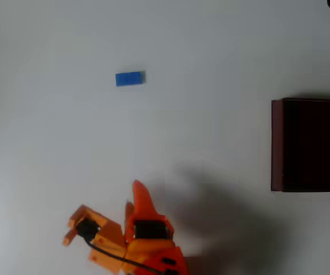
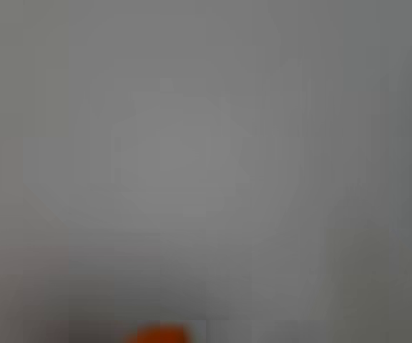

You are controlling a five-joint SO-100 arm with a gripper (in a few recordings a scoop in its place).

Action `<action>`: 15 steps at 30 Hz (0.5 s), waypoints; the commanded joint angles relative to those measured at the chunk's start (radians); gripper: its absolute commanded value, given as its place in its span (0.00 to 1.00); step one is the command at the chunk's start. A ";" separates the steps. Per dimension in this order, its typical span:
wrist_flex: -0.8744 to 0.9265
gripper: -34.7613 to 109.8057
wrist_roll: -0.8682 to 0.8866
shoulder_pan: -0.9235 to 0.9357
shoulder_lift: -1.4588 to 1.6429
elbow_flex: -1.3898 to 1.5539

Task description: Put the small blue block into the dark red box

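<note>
Down at the desk's (image 1: 222,51) near edge our gripper (image 1: 137,197) waits, jaws unreadable; the small blue block (image 1: 130,78) lies well apart from the dark red box (image 1: 277,143). We risk nudging that tiny brick on a sloppy approach.

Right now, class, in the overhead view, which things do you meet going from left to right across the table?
Orange claw → small blue block → dark red box.
</note>
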 commanded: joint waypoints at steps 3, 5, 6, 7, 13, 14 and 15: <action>-0.012 0.41 -0.080 0.012 -0.156 -0.247; -0.021 0.41 -0.121 0.014 -0.382 -0.360; -0.021 0.41 -0.133 0.015 -0.503 -0.420; -0.021 0.40 -0.141 0.017 -0.611 -0.477; -0.014 0.41 -0.229 0.021 -1.002 -0.723; -0.003 0.41 -0.250 0.028 -1.060 -0.759; 0.006 0.41 -0.273 0.037 -1.117 -0.792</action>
